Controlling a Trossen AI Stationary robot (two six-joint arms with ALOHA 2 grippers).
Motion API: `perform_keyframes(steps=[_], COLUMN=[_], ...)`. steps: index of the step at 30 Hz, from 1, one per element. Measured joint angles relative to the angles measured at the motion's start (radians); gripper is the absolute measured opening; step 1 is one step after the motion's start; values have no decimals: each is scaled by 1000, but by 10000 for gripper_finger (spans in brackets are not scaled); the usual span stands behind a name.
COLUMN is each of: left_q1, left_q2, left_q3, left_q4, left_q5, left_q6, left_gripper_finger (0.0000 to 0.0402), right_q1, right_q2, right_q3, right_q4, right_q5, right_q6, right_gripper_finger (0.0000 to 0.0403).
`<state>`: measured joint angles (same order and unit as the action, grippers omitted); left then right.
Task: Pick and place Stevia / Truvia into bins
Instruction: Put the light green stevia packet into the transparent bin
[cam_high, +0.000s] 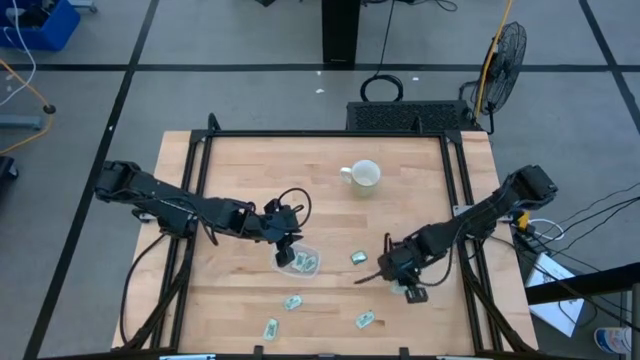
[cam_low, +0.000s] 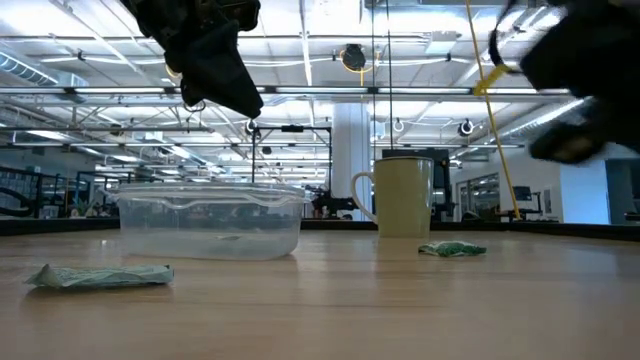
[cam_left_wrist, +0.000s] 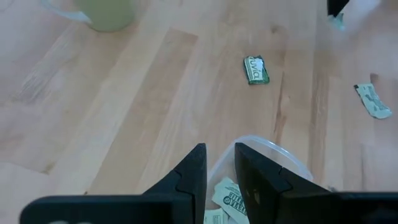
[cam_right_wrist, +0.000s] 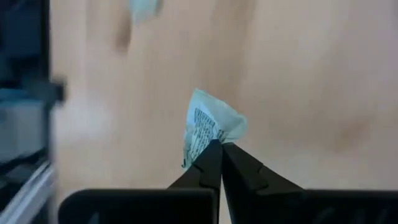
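Clear bin (cam_high: 303, 262) at lower centre of worktop (cam_high: 240, 180), packets inside (cam_left_wrist: 229, 200). Left end effector (cam_high: 285, 252) poised over its rim, fingers parted narrowly, holding nothing. Right end effector (cam_right_wrist: 221, 149) at lower right, clenched on a packet (cam_right_wrist: 208, 127). Loose packets lower centre (cam_high: 292, 302). Olive-green mug (cam_high: 362, 177) upper centre.

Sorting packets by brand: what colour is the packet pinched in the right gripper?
Pale green and white with dark print, held by the right gripper; the packet shows best in the right wrist view.
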<state>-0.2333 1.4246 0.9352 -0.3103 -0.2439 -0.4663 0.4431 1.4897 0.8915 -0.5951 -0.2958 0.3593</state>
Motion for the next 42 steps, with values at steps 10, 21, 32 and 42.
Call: perform_keyframes(steps=[10,21,32,42], left_q1=[0,16,63,69], left_q2=[0,-189,-283,-273], left_q3=[0,1,1,0], left_q4=[-11,-344,-367,-376], left_q5=[-25,-283,-430,-384], left_q6=[12,-116,-117,-117], left_gripper_finger=[88,88,88,88], right_q1=[-168,-271,-278,-280], right_q2=[-70,183,470,572], right_q3=[33,33,305,420], right_q4=[491,1055,1042,904], right_q5=[488,371,188,212], right_q6=[-287,-309,-271,-345], right_gripper_finger=[1,0,0,2])
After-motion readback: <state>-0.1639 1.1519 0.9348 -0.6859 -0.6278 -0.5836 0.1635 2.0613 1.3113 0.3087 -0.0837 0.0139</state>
